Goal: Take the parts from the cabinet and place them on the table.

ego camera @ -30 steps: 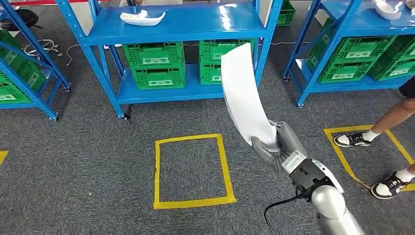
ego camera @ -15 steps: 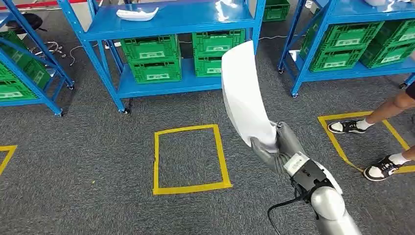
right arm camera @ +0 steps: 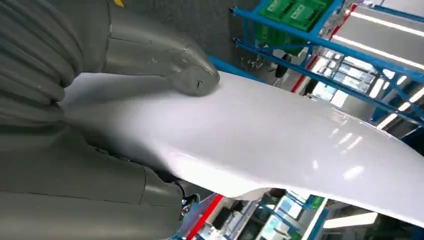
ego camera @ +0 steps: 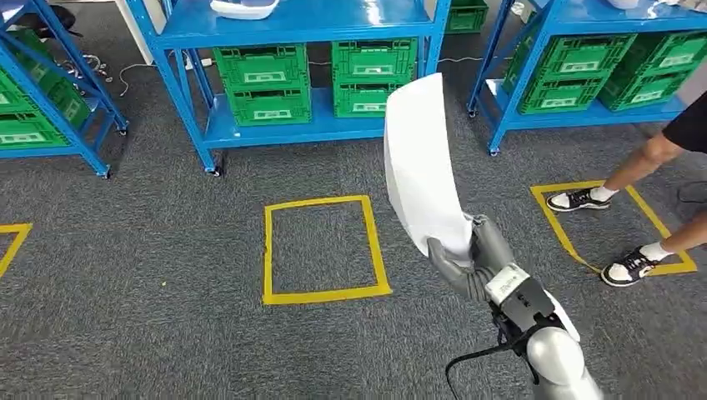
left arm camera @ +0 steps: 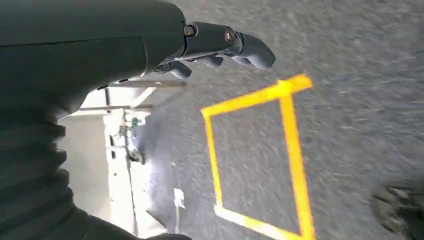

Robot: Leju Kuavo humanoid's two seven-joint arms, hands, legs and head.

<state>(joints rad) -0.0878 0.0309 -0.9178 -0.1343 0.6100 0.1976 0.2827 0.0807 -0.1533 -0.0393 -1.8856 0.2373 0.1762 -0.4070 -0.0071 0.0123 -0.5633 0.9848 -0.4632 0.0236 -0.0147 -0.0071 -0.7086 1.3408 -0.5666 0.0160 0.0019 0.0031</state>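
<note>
Above carpet, right hand [ego camera: 463, 260] grasps one white part [ego camera: 421, 167] (upright); left hand [left arm camera: 220, 47] empty, fingers loosely spread.

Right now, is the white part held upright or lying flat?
Upright: the right hand grips the white part at its lower end, and it rises above the hand.
</note>
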